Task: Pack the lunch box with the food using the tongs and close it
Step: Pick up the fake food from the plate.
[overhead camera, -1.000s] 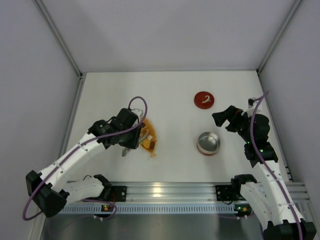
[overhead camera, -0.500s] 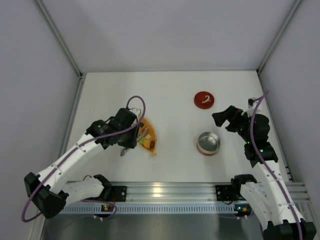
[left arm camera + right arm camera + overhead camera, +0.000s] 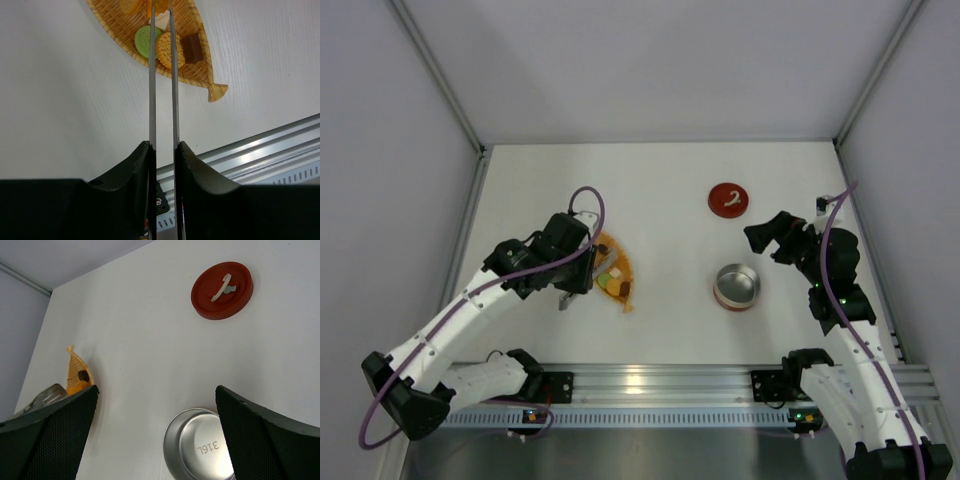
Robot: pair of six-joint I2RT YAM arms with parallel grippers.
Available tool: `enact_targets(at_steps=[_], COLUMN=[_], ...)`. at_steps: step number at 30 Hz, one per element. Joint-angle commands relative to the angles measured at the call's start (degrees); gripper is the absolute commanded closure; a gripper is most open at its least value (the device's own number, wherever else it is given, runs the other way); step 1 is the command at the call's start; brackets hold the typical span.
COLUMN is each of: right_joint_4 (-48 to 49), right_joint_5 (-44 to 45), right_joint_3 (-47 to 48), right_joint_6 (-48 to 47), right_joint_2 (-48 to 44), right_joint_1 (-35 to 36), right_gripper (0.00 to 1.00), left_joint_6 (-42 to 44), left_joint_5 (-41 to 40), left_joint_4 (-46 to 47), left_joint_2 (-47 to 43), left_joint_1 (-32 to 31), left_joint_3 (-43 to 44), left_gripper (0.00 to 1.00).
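My left gripper (image 3: 163, 145) is shut on the tongs (image 3: 151, 90), whose two slim silver arms run nearly parallel out over the orange leaf-shaped dish (image 3: 200, 75). The food lies in that dish: a green round piece (image 3: 142, 40), a yellow biscuit (image 3: 167, 50) and a brown cube (image 3: 191, 48). The tong tips run off the top edge of the left wrist view, so whether they hold a piece is hidden. The lunch box (image 3: 736, 286) stands open and has no food in it (image 3: 200, 447). Its red lid (image 3: 728, 198) lies apart, farther back. My right gripper (image 3: 156, 390) hangs open above the tin.
The dish (image 3: 617, 275) sits left of centre beside my left gripper (image 3: 578, 270). My right gripper (image 3: 770, 240) hovers between the lid and the tin. The aluminium rail (image 3: 650, 380) runs along the near edge, and grey walls close in the table on three sides.
My left gripper has squeezed the tongs a little tighter and risen slightly, uncovering more of the dish. The right arm has not moved.
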Motion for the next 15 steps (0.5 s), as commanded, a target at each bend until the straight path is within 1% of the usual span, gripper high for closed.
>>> enact_targets(at_steps=[1,8,15], right_joint_4=[1.1,1.1,1.1], right_joint_5=[-0.6,-0.7,-0.8], right_joint_3=[1.5,1.5,1.7], right_joint_6=[-0.1,-0.1,-0.1], right_joint_2=[-0.6,-0.5,-0.4], right_joint_1=[0.7,0.7,0.7], right_gripper=[0.01,0.01,0.01], left_joint_6=[-0.7,-0.8,-0.9], left_joint_5=[0.4,0.3,2.0], left_joint_4=[-0.6,-1.3,-1.6], left_joint_2=[-1.8,-2.1,-2.6], left_joint_1=[-0.2,-0.1,-0.1], left_joint_3=[2.6,3.2,4.1], left_gripper=[0.67,0.67,0.69])
